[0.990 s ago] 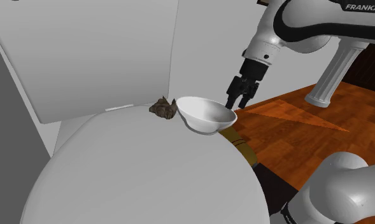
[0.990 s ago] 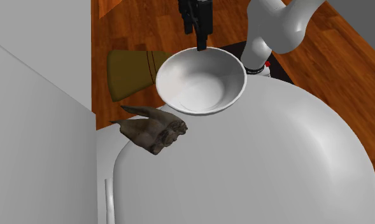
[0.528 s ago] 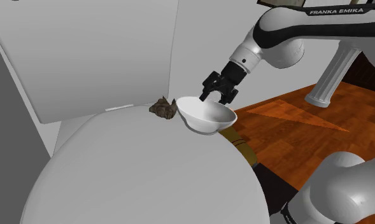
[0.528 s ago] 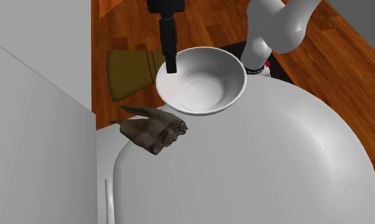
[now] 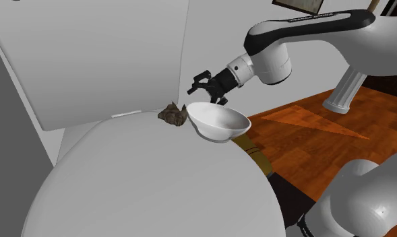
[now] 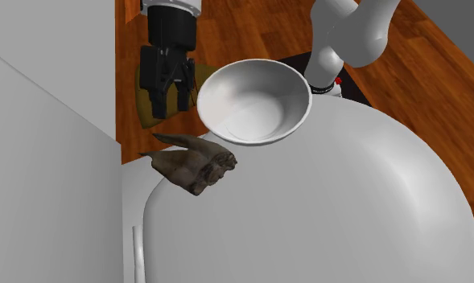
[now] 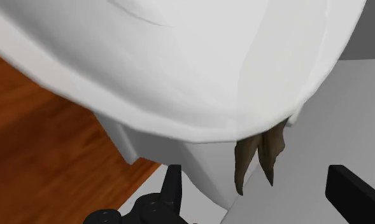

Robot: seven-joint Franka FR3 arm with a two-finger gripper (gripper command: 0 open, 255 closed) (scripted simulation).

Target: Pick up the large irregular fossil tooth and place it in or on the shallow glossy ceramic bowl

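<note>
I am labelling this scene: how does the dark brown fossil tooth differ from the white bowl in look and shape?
The dark brown fossil tooth is rough, matte and irregular; the white round bowl is smooth and glossy. The tooth is smaller, with pointed roots; the bowl is wider, open side up and empty. Both rest side by side on the white rounded surface.
</note>
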